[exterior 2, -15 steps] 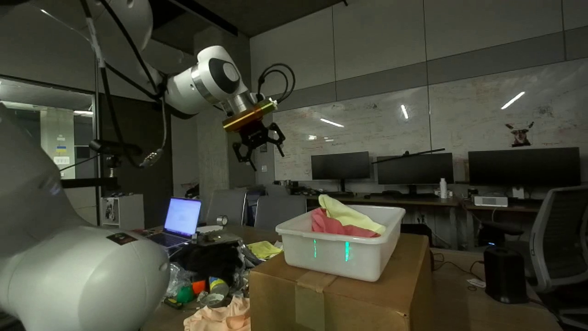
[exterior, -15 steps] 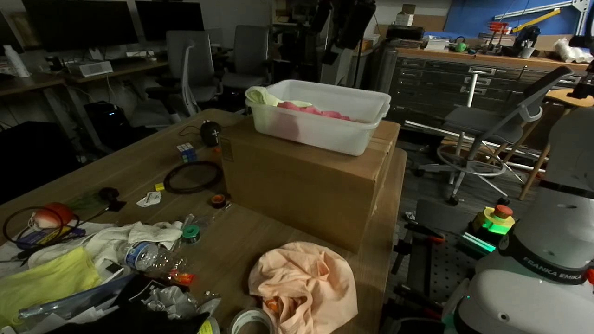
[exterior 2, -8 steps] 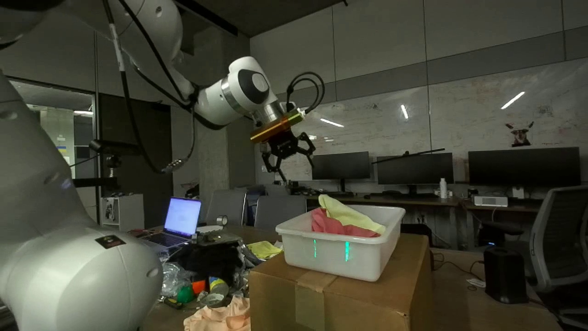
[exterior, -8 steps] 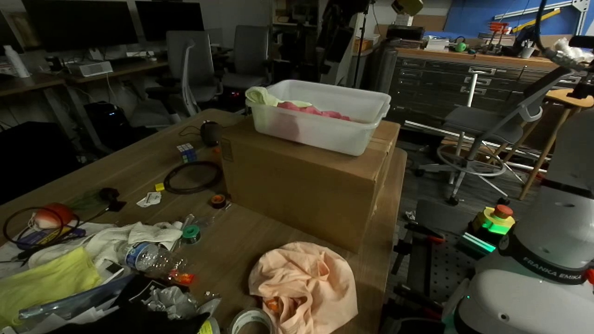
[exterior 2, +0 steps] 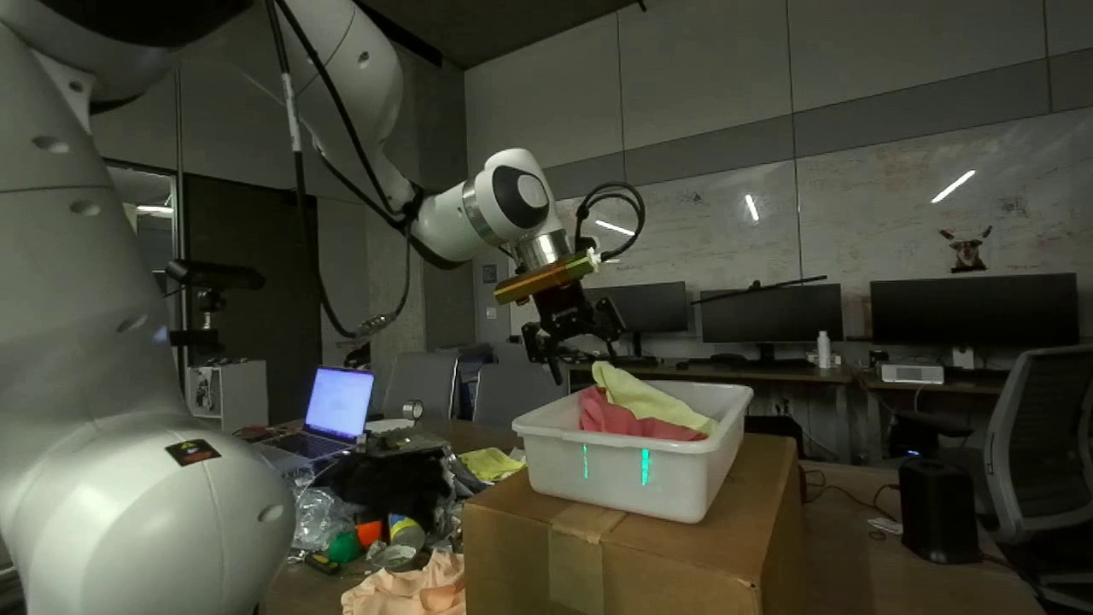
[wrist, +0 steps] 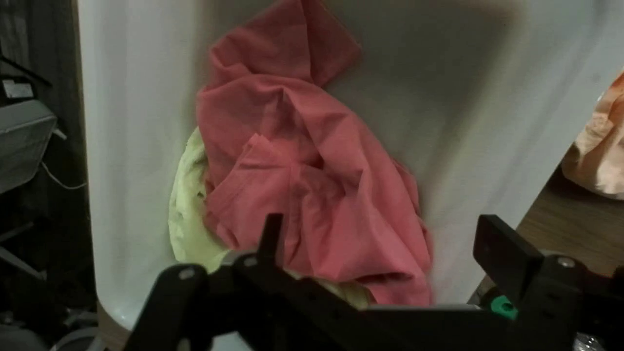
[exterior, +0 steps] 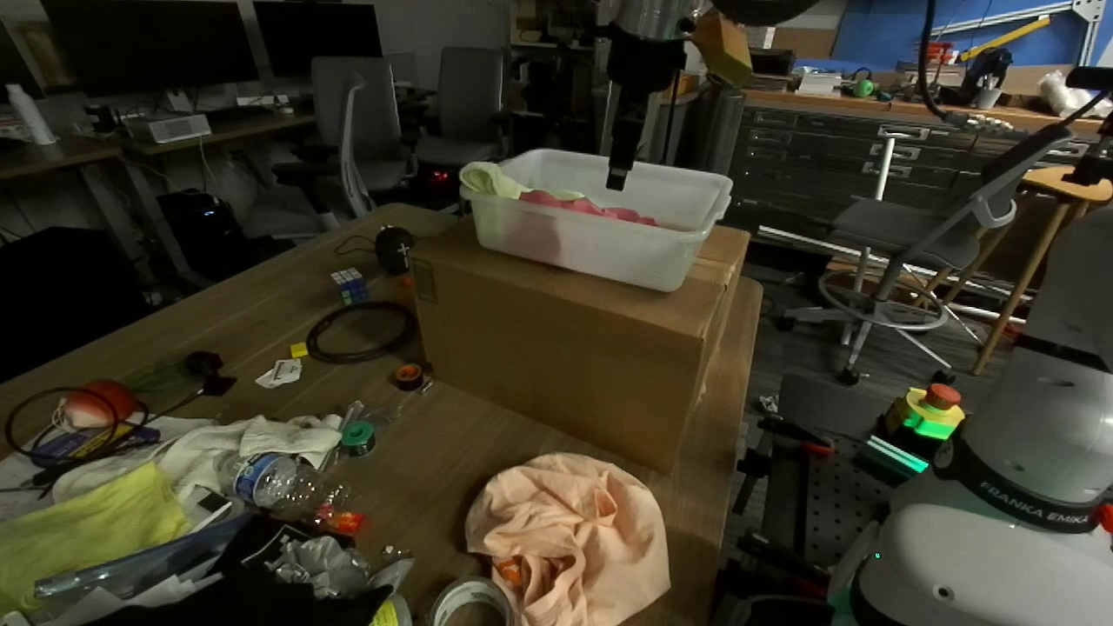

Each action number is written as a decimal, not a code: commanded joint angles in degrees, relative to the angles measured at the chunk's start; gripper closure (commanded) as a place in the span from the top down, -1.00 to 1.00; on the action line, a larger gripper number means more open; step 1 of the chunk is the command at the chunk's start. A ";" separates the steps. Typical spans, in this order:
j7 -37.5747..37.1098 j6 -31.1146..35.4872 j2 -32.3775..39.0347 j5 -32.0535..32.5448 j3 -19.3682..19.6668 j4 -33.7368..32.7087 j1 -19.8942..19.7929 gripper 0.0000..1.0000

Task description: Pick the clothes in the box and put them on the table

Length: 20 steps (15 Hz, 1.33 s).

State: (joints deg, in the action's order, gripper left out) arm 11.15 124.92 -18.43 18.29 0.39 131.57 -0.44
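Slanting lengthwise, top to lower right in wrist view: pink garment [wrist: 321, 146] in tub [wrist: 117, 161]; gripper [wrist: 380, 226] spread wide.

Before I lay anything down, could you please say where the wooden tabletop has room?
Bare tabletop lies between the cardboard carton, peach garment and green spool, and between the Rubik's cube and the edge toward the monitors. It's crowded around the water bottle.

Tub [exterior: 600, 248]: one
Clothes [wrist: 331, 146] in tub: two
Peach cloth [exterior: 569, 539] on bench [exterior: 426, 469]: one
Carton [exterior: 556, 356]: one
Cube [exterior: 349, 285]: one
Laptop [exterior 2: 340, 403]: just one
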 commanded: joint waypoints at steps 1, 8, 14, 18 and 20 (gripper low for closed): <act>-2.01 -3.99 3.49 -2.11 0.28 -3.81 -0.43 1.00; -0.59 -4.47 6.28 -7.37 2.50 -5.19 -0.81 1.00; -0.69 -4.49 7.55 -9.87 4.17 -5.68 -1.47 1.00; -0.61 -4.86 8.31 -13.84 4.94 -5.93 -1.66 1.00; -0.83 -4.37 8.65 -14.14 4.95 -5.61 -1.86 1.00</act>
State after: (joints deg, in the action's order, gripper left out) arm 9.85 121.25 -11.14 5.97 5.22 127.83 -1.82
